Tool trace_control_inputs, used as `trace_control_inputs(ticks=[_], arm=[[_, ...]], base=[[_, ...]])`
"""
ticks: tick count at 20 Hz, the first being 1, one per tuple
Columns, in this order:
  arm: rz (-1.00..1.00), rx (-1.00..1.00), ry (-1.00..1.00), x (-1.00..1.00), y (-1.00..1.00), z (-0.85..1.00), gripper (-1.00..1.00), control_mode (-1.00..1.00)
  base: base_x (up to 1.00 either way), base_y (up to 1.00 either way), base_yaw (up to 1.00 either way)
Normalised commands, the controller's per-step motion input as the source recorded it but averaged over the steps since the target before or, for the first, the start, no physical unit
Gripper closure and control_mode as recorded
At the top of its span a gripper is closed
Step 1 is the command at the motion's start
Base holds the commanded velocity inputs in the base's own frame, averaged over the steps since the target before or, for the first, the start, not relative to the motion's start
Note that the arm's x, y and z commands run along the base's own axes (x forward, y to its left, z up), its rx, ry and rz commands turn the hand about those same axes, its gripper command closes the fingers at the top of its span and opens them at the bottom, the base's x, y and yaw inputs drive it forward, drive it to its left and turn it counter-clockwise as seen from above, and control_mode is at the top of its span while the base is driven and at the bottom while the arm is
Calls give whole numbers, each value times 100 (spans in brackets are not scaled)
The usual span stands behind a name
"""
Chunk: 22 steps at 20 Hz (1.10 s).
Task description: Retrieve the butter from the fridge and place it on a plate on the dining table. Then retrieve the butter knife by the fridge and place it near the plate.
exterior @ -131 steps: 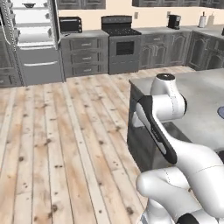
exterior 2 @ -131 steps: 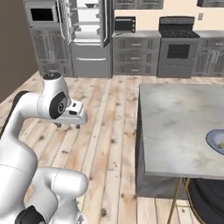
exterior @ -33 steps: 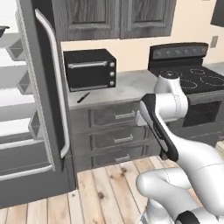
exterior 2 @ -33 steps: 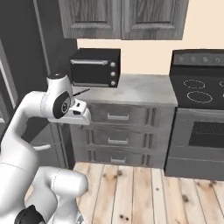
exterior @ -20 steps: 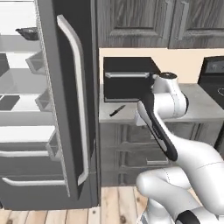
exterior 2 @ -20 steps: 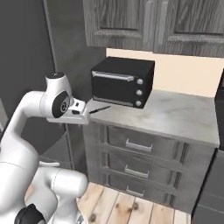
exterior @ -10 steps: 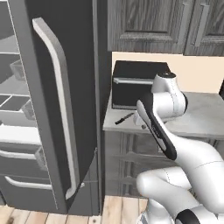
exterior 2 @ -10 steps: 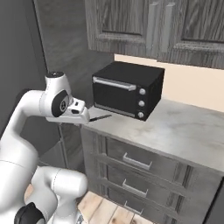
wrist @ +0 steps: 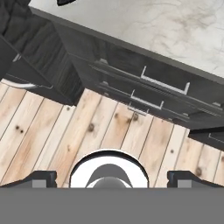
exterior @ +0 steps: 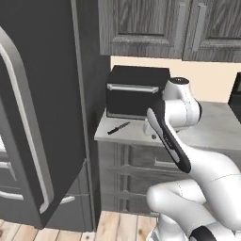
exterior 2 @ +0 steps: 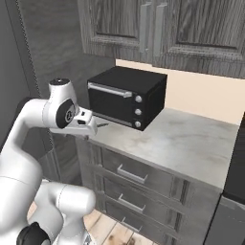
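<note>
On the far left of the left base view stands the fridge point(exterior: 42, 117). It is tall and dark grey, and its door is swung open toward us. A long pale handle point(exterior: 28, 127) curves down the door.

Just to the right of the fridge is a worktop point(exterior: 221, 127) with a light stone top. Dark drawers point(exterior: 136, 160) sit under it and dark cabinets point(exterior: 141, 23) hang above.

The knife point(exterior: 118, 128) lies flat on the worktop, near its left front edge. It is small and dark and lies at a slant. It is just in front of the oven's left corner and does not touch it.

Behind the knife sits a black toaster oven point(exterior: 134, 92) with a silver bar across its door. In the right base view the oven point(exterior 2: 127, 98) has three little knobs on its right side.

The white arm bends up in front of the oven. In the right base view the gripper point(exterior 2: 98, 125) sticks out at the left edge of the worktop, at about the height of the top.

In the hand view the two fingertips point(wrist: 41, 178) stand far apart at the bottom. The jaws are wide open and hold nothing. Between them you look down at the wood floor point(wrist: 52, 131) and the drawers point(wrist: 144, 92).
</note>
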Motion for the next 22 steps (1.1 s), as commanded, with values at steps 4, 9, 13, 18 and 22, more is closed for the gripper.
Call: trace_control_inputs(ticks=[4, 9, 13, 18, 22], arm=[[0, 0, 0, 0, 0, 0, -100, 100], [0, 0, 0, 0, 0, 0, -100, 100], [0, 0, 0, 0, 0, 0, -100, 100], [0, 0, 0, 0, 0, 0, -100, 100], [0, 0, 0, 0, 0, 0, -100, 100]], base=[[37, 15, -3], [49, 15, -2], [59, 14, 0], [65, 19, 0], [46, 26, -1]])
